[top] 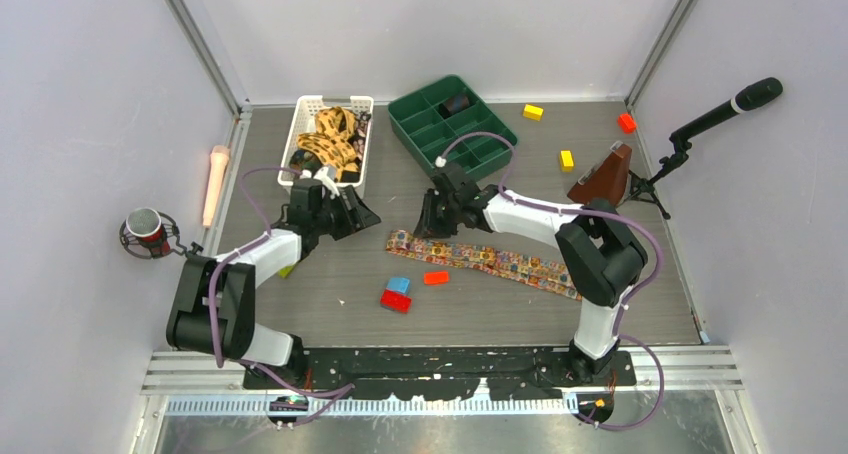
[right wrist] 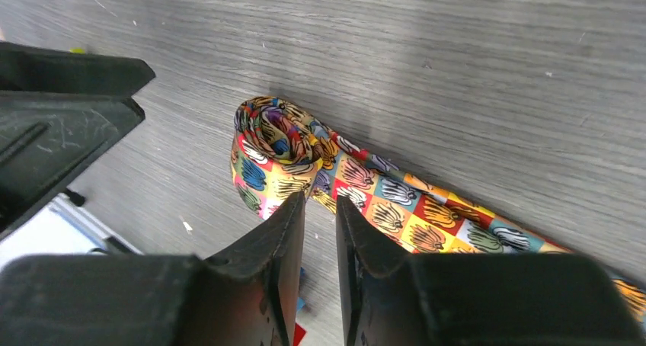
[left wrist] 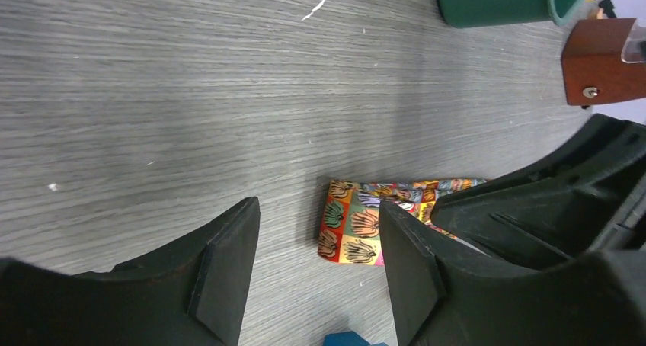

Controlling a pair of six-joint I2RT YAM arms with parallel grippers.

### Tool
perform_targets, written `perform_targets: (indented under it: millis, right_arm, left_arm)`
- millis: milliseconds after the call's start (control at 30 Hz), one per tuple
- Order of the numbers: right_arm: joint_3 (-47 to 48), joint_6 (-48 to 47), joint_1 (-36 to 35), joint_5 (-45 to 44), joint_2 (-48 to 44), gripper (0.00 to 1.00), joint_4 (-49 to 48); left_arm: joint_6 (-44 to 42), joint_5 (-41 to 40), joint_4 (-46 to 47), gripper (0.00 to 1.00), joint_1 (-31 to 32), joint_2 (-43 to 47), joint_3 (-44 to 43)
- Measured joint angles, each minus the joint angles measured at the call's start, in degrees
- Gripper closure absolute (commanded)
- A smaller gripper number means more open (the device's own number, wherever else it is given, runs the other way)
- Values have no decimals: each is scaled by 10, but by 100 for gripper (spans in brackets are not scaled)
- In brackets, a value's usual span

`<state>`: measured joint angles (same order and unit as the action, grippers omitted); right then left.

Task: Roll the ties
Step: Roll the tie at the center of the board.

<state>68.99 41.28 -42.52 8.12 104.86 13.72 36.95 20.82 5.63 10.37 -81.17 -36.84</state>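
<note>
One tie (top: 485, 259) with a bright grid of coloured squares lies flat across the middle of the table. Its left end (right wrist: 278, 132) is curled into a small loose roll. My right gripper (top: 428, 224) (right wrist: 320, 201) hovers just above that rolled end; its jaws stand a narrow gap apart with nothing between them. My left gripper (top: 362, 214) (left wrist: 318, 209) is open wide and empty, a little left of the tie's end (left wrist: 358, 224). More ties (top: 335, 139), orange and dark patterned, are heaped in the white basket (top: 300, 124).
A green compartment tray (top: 450, 124) stands behind the right gripper. Red (top: 395, 301), blue (top: 399, 285) and orange-red (top: 436, 277) blocks lie just in front of the tie. Yellow blocks (top: 567, 159) and a brown wooden object (top: 603, 179) are at the right.
</note>
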Motion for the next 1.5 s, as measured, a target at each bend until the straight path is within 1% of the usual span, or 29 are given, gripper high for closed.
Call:
perform_targets:
  millis: [100, 200, 500, 667, 1000, 1500]
  right_arm:
    - [-13, 41, 13, 31, 2, 75, -19]
    - [-13, 66, 9, 60, 3, 76, -52]
    - [-12, 87, 5, 94, 4, 77, -81]
    - [-6, 86, 5, 91, 17, 77, -75]
    - [10, 73, 5, 61, 32, 80, -21]
    - [19, 54, 5, 30, 40, 82, 30]
  left_arm:
    - [6, 19, 25, 41, 0, -10, 6]
    - [11, 31, 44, 41, 1, -14, 7]
    - [17, 44, 71, 43, 5, -25, 13]
    - [17, 45, 75, 44, 17, -35, 17]
    - [17, 45, 79, 44, 30, -49, 18]
    - [16, 60, 94, 40, 61, -62, 18]
